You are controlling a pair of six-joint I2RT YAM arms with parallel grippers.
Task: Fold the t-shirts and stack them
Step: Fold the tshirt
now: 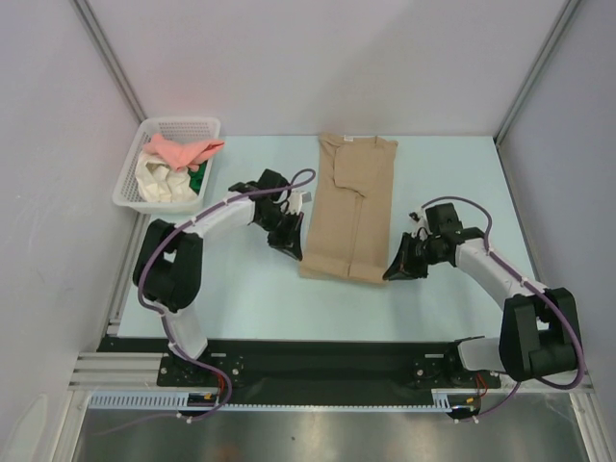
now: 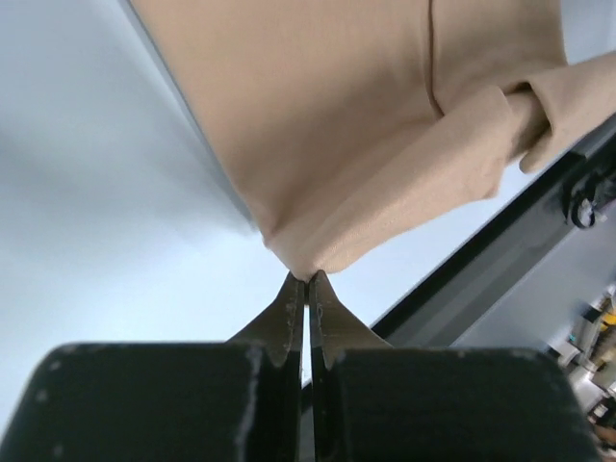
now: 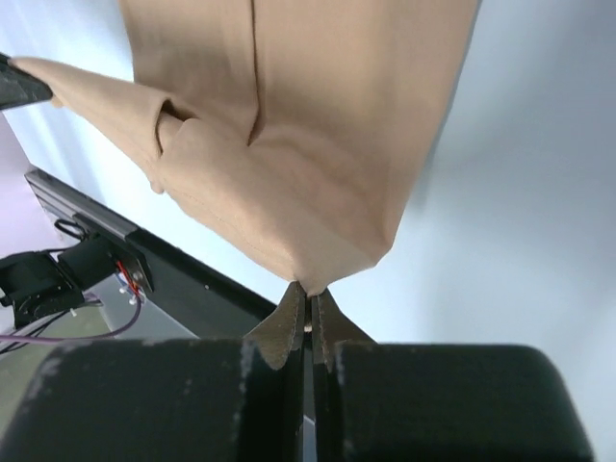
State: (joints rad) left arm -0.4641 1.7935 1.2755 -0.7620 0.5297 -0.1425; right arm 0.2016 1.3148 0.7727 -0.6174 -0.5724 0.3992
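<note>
Tan shirt point(image 1: 348, 207): It lay mid-table, folded lengthwise into a long, narrow strip. The collar pointed at the far wall and the hem faced you.

Left gripper point(image 2: 308, 279): You had it pinched tight on the hem's left corner. The jaws were pressed together with only cloth between the tips.

Right gripper point(image 3: 308, 287): It was clamped the same way on the hem's right corner, with no gap showing between the jaws.

Edges: The strip's two long sides ran straight and roughly parallel. The collar end reached close to the far edge of the table point(image 1: 241, 289). In the wrist views the hem bunched slightly where each corner was gripped. Both corners had left the surface.

Room to the left: Bare tabletop lay between the strip and the basket point(image 1: 130, 183), crossed only by your left arm.

Room to the right: Open surface ran from the strip to the table's right edge, with your right arm angled across it.

Room near you: A band of bare table separated the hem from the black rail point(image 1: 318, 351) at the arm bases.

Basket: It sat at the far left corner, well apart from the strip. It held a pink shirt point(image 1: 183, 151) on top, a cream shirt point(image 1: 159, 180) below and a green shirt point(image 1: 197, 180) peeking out at the right side.
</note>
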